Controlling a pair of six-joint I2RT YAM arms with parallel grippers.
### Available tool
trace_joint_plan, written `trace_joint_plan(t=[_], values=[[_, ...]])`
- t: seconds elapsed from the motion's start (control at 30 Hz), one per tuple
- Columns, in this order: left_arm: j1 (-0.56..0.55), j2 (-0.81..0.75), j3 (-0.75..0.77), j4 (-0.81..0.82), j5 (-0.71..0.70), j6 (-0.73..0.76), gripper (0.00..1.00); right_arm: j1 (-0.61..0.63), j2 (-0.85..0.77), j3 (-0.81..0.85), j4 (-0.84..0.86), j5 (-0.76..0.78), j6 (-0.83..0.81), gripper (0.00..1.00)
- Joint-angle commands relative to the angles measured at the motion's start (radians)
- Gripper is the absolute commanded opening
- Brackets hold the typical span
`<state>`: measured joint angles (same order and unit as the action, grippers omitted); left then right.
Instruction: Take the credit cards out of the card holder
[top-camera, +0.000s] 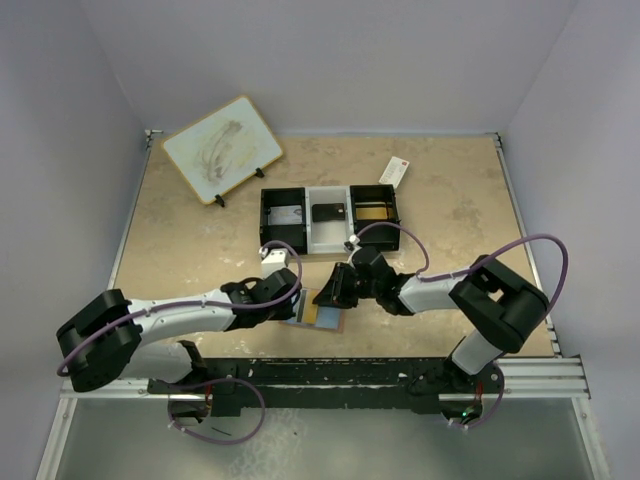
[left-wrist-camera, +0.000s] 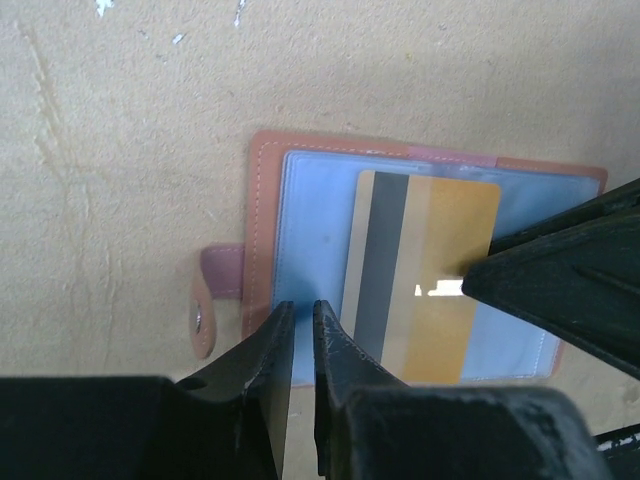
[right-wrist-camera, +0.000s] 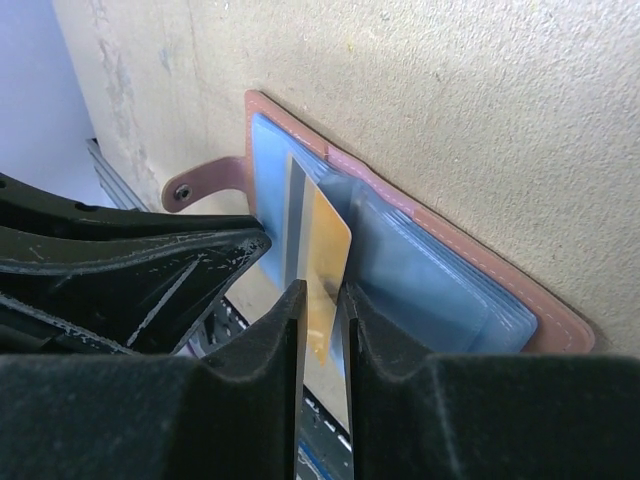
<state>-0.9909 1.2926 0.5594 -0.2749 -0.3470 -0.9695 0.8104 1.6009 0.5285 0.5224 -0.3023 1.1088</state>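
The salmon-tan card holder (top-camera: 322, 318) lies open on the table, with bluish clear pockets (left-wrist-camera: 310, 230) and a snap strap (left-wrist-camera: 205, 300); it also shows in the right wrist view (right-wrist-camera: 450, 270). A gold credit card (left-wrist-camera: 440, 270) with a grey stripe sticks partly out of a pocket. My right gripper (right-wrist-camera: 322, 292) is slightly open around this card's edge (right-wrist-camera: 325, 250); in the top view it is at the holder's right side (top-camera: 335, 290). My left gripper (left-wrist-camera: 303, 310) has its jaws nearly together, empty, with the tips resting on the holder's left pocket (top-camera: 296, 300).
A black-and-white three-compartment tray (top-camera: 305, 225) stands behind, with a silvery card (top-camera: 288, 217), a dark card (top-camera: 328, 212) and a gold-brown one (top-camera: 372, 212) in it. A white packet with a red end (top-camera: 393, 172) lies at the back right. A white board on a stand (top-camera: 222, 148) is at the back left.
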Motion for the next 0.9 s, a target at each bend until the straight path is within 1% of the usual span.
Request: trace_joint_plan(t=[0.0,0.1,0.3,0.57,0.77,0.83,0.87], values=[[-0.002,-0.047,-0.043,0.003,-0.014,-0.018,0.1,-0.002,-0.001,-0.014,0.088,0.009,0.028,0.24],[-0.002,-0.046,-0.046,0.0,-0.012,-0.023,0.07,-0.001,0.001,-0.028,0.12,0.002,0.047,0.26],[-0.002,-0.056,-0.055,0.016,-0.011,-0.035,0.07,0.007,0.032,-0.048,0.236,-0.056,0.066,0.29],[-0.002,-0.051,-0.05,0.014,-0.011,-0.034,0.06,0.022,0.064,-0.029,0.231,-0.043,0.074,0.31],[-0.001,-0.051,-0.046,0.011,-0.01,-0.032,0.05,0.031,0.096,-0.043,0.297,-0.054,0.109,0.33],[-0.002,-0.052,-0.048,0.012,-0.011,-0.034,0.05,0.033,0.108,-0.038,0.3,-0.053,0.116,0.22],[-0.002,-0.052,-0.047,0.01,-0.011,-0.033,0.05,0.033,0.113,-0.033,0.298,-0.056,0.116,0.19]])
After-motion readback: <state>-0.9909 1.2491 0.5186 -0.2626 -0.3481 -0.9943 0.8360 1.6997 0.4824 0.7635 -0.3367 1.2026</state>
